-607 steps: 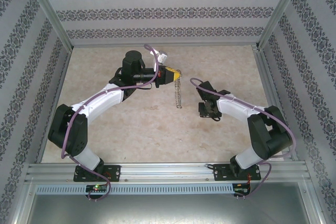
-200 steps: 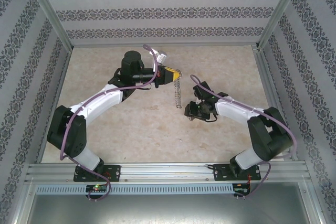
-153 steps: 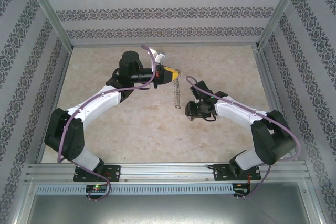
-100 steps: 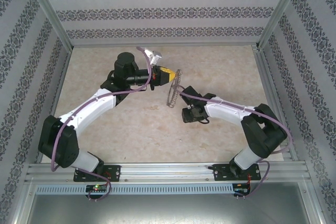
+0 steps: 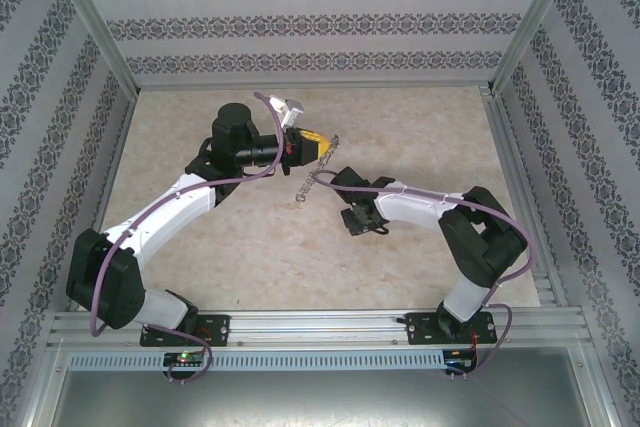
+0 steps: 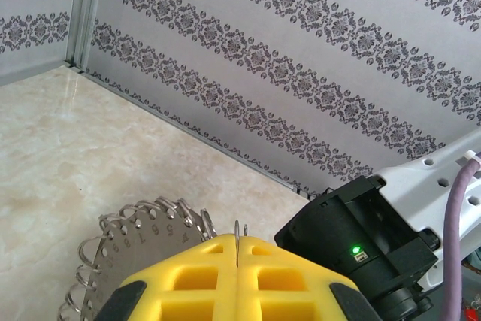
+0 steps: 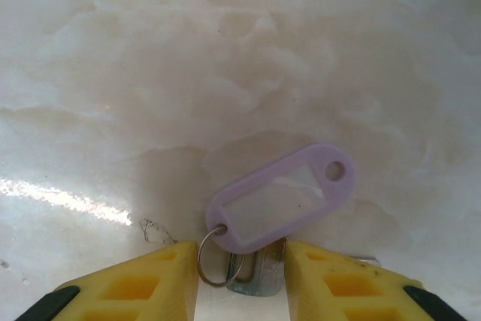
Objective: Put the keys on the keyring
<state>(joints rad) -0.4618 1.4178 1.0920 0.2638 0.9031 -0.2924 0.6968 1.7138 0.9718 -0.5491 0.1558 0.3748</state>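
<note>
Top view: the left gripper (image 5: 325,144) is clamping the far end of the keyring (image 5: 315,176), and the right gripper (image 5: 355,221) is hovering just right of the keyring's near end. Left wrist: shut fingers (image 6: 188,280) are pinching the keyring's rim. Right wrist: part-open fingers (image 7: 150,287) are flanking the key (image 7: 255,281) and its lilac tag (image 7: 278,197). I cannot tell whether they are gripping it.

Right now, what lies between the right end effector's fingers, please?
Right wrist view: a silvery key, its small ring and the end of a lilac tag.
</note>
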